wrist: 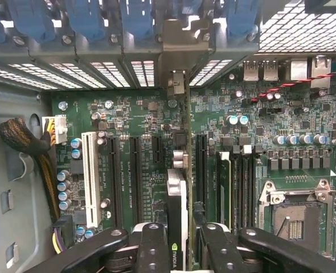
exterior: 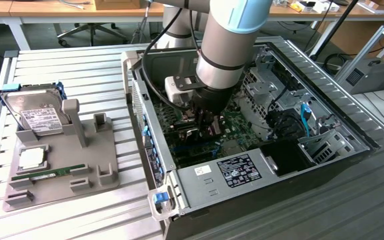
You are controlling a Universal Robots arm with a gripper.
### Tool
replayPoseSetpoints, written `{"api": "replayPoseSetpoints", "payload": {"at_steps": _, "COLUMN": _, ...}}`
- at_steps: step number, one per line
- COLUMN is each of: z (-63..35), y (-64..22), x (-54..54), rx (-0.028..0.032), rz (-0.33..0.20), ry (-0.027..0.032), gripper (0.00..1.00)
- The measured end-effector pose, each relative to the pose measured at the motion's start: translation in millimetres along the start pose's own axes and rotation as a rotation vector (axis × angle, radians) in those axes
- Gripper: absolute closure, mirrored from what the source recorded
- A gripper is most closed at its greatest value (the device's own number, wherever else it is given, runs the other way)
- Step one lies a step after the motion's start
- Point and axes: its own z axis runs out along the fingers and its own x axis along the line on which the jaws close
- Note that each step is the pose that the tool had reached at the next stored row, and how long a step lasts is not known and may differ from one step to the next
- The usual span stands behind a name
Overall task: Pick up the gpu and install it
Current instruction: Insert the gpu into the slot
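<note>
Motherboard (wrist: pixel 145 159) below, claw (wrist: pixel 179 244) clamped on the upright gpu (wrist: pixel 177 199), hard drive (exterior: pixel 35 112) well apart outside.

Even, bright room light; glare whitens the perforated case wall (wrist: pixel 128 71) in the sharp wrist view.

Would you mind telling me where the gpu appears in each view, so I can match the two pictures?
Exterior view: the gpu is inside the open computer case, under the gripper, over the motherboard.
Wrist view: the gpu stands edge-on between the gripper's fingers, its bracket reaching the rear slots.
Shared landmark: the green motherboard.
</note>
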Motion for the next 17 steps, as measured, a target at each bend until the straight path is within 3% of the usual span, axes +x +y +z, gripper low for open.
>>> {"api": "replayPoseSetpoints", "payload": {"at_steps": 4, "z": 0.4, "y": 0.1, "x": -0.1, "rx": -0.0002, "rz": 0.000, "ry": -0.0141, "gripper": 0.73}}
{"api": "replayPoseSetpoints", "payload": {"at_steps": 17, "z": 1.1, "y": 0.1, "x": 0.2, "rx": -0.0001, "rz": 0.000, "ry": -0.0142, "gripper": 0.73}}
